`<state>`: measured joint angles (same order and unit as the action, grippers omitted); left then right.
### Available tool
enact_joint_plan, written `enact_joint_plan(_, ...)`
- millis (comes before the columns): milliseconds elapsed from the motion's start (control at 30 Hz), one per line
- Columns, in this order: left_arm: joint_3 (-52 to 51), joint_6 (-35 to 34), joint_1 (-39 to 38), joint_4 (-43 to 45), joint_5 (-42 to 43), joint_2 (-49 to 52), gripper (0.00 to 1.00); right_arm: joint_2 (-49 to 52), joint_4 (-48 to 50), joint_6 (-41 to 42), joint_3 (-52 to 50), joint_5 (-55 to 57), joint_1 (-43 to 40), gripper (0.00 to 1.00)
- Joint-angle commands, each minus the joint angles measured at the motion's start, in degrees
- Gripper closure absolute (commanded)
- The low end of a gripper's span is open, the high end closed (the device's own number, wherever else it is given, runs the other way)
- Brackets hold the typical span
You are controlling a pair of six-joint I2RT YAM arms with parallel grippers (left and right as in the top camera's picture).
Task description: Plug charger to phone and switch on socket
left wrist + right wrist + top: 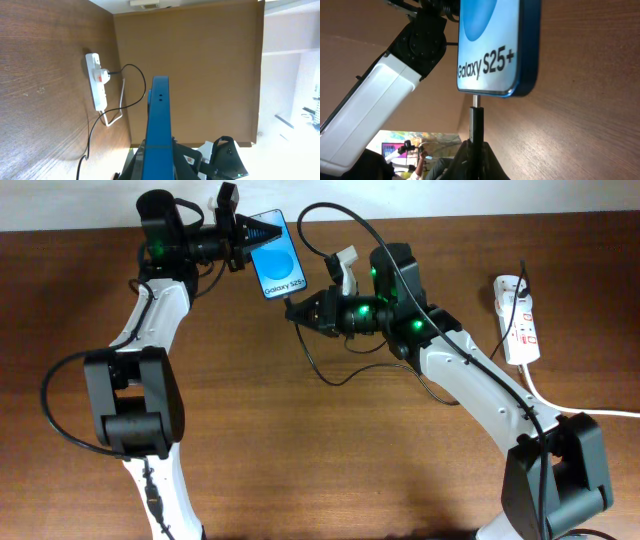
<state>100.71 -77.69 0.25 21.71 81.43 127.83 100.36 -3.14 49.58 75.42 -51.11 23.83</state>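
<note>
The phone, blue screen with "Galaxy S25+" text, is held up over the table's far middle. My left gripper is shut on its far end; in the left wrist view the phone runs edge-on from between the jaws. My right gripper is shut on the charger plug, whose metal tip touches the phone's bottom edge. The charger's black cable loops under the right arm. The white socket lies at the right and also shows in the left wrist view.
The socket's thick white cord runs off toward the right edge. A cardboard wall stands at the table's right end. The right arm's white link crosses the right half of the table.
</note>
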Motion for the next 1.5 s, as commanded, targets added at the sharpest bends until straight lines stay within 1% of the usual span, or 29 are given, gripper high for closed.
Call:
enact_joint_plan(0,0.55,-0.72,-1.20,0.35,1.86,-1.20,1.00,0.42,0.44,0.44,0.24,0.66,0.15,0.96)
enact_joint_plan(267,0.55,-0.72,-1.25,0.35,2.21,-1.20,1.00,0.42,0.74,0.44,0.24,0.76,-0.46,0.96)
enact_joint_plan(367,0.55,-0.70,-0.85,0.37,0.83,-1.20,1.00,0.42,-1.11,0.39,0.24,0.76,-1.70,0.96)
enact_joint_plan(1033,0.55,0.13,-1.14,0.35,0.85,-1.20,1.00,0.42,1.62,0.46,0.24,0.83,-1.84,0.96)
enact_joint_plan(1367,0.55,0.13,-2.80,0.35,1.51,-1.20,1.00,0.42,1.92,0.46,0.24,5.88,-1.84,0.96)
enact_joint_plan(1433,0.55,0.13,-2.82,0.35,1.55,-1.20,1.00,0.42,1.86,-0.11,0.24,4.13,-1.73,0.96)
enact_joint_plan(1467,0.55,0.13,-2.80,0.33,1.79,-1.20,1.00,0.42,0.98,-1.73,0.24,3.78,-1.75,0.96)
